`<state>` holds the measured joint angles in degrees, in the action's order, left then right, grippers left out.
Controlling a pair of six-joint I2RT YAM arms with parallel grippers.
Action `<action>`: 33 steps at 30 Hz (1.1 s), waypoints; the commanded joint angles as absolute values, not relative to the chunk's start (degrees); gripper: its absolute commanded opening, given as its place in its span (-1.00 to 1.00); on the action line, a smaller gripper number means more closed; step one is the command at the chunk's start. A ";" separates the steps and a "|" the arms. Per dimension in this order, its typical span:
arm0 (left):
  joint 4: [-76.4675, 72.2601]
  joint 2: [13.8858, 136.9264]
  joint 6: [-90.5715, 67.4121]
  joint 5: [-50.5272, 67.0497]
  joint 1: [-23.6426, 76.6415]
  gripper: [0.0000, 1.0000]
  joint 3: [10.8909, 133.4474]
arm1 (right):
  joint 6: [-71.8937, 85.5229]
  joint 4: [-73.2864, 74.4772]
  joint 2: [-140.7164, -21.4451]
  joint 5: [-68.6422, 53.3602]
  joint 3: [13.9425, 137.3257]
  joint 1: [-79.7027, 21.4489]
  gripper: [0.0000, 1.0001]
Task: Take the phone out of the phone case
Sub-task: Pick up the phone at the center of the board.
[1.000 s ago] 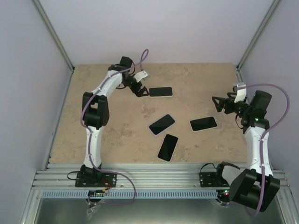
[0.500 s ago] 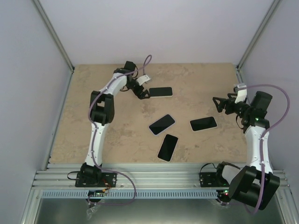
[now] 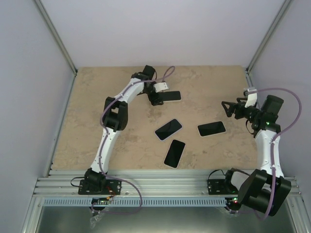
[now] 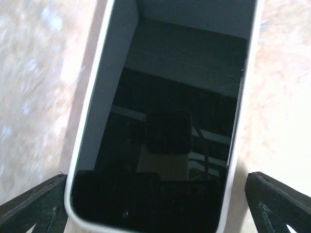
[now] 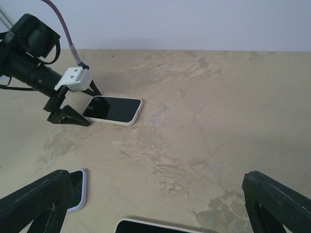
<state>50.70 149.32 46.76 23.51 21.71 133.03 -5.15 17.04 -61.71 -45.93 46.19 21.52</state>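
The left tool [image 3: 156, 99] is at the far phone [image 3: 170, 95], which lies flat on the counter [image 3: 97, 102] inside its white case [image 5: 139, 109]. The tool's fingers are apart, one on each side of the phone's end, not squeezing. The right tool [image 3: 228, 108] hangs open, well away. Next, I think, the left one must close on the case.

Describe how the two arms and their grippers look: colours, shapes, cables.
The left arm and right arm have white links joined by black joint housings. A purple cable loops loosely along each. The left gripper and right gripper carry black, wedge-shaped fingers with cut-out webbing; a white mount sits at the left wrist.
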 commanded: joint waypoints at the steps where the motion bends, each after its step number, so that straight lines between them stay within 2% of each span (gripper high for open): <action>1: 53.76 153.27 53.36 18.14 24.56 0.99 134.90 | -5.98 15.50 -62.04 -47.17 45.75 22.14 0.95; 14: 55.55 154.08 56.09 17.64 28.27 0.97 136.14 | -6.27 15.76 -61.51 -48.10 45.69 22.86 0.95; 21: 61.26 152.98 56.61 14.96 28.20 0.69 135.00 | -6.50 15.96 -61.50 -49.42 46.18 22.86 0.95; 25: 59.13 149.28 53.70 15.29 27.66 0.60 129.84 | -7.73 17.09 -61.12 -50.55 47.30 22.86 0.95; 33: 51.24 135.24 46.03 16.90 22.80 0.48 110.98 | -6.61 14.92 -60.53 -54.50 49.66 21.99 0.95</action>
